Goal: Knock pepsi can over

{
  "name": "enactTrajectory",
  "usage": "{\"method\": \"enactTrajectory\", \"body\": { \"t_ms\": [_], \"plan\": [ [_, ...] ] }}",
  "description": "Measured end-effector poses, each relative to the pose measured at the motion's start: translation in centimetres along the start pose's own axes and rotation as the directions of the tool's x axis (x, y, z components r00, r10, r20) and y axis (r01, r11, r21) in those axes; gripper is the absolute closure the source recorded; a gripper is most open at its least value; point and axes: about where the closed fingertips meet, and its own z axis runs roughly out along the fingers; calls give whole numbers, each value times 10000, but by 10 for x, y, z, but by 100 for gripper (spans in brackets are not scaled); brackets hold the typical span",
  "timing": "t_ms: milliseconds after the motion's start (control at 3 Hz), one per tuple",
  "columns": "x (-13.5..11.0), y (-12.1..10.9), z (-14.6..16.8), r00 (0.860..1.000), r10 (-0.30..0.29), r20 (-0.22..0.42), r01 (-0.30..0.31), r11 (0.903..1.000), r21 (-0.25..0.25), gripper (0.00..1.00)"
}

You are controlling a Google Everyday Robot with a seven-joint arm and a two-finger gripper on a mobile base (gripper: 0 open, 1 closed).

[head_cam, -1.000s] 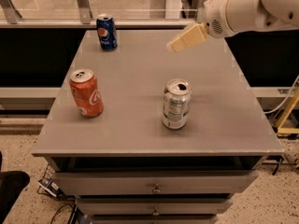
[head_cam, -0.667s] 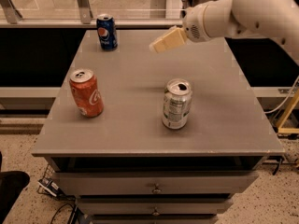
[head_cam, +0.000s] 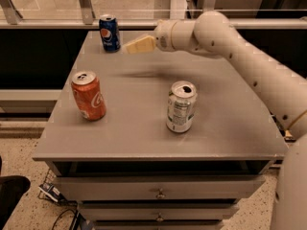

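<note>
The pepsi can (head_cam: 109,32), dark blue with a round red, white and blue logo and a silver top, stands upright at the far left corner of the grey table (head_cam: 144,128). My gripper (head_cam: 128,47) with cream-coloured fingers hovers above the table just right of the can, a small gap apart from it. The white arm (head_cam: 230,42) reaches in from the right.
An orange-red Coca-Cola can (head_cam: 88,95) stands upright at the table's left side. A silver and green can (head_cam: 181,106) stands upright near the middle right. Drawers (head_cam: 158,193) sit under the tabletop. A railing runs behind the table.
My gripper has moved left across the far part of the table, from the right side to just beside the pepsi can. The cans have not moved.
</note>
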Motion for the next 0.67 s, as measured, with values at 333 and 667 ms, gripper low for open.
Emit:
{"method": "enactTrajectory", "body": {
  "t_ms": [333, 667],
  "plan": [
    [-1, 16, 49, 9949, 512, 867, -457, 9969, -643, 0],
    [-7, 32, 70, 9892, 705, 1284, -581, 9935, -977, 0]
  ]
}}
